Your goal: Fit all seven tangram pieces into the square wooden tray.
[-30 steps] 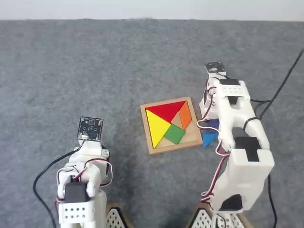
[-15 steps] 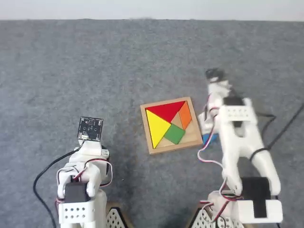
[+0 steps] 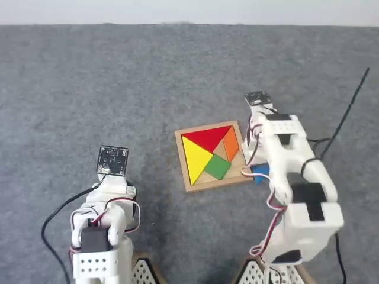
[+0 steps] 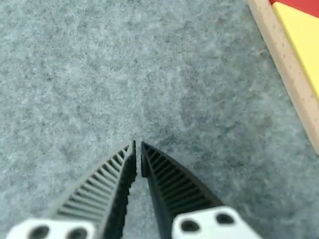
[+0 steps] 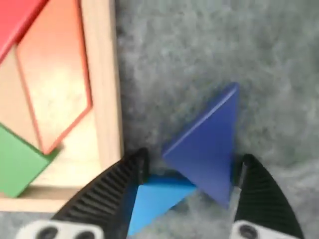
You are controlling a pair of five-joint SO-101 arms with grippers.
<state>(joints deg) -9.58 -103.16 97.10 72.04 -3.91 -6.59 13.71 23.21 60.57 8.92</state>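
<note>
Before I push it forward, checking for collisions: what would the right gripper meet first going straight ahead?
Probably the dark blue triangle, lying on the carpet inside the open right gripper.

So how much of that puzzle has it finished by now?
Roughly halfway. Red, yellow, orange and green pieces lie in the wooden tray. The right gripper stands open astride a dark blue triangle on the carpet beside the tray; a light blue triangle lies against it. Both await placing. The left gripper is shut, over bare carpet.
</note>
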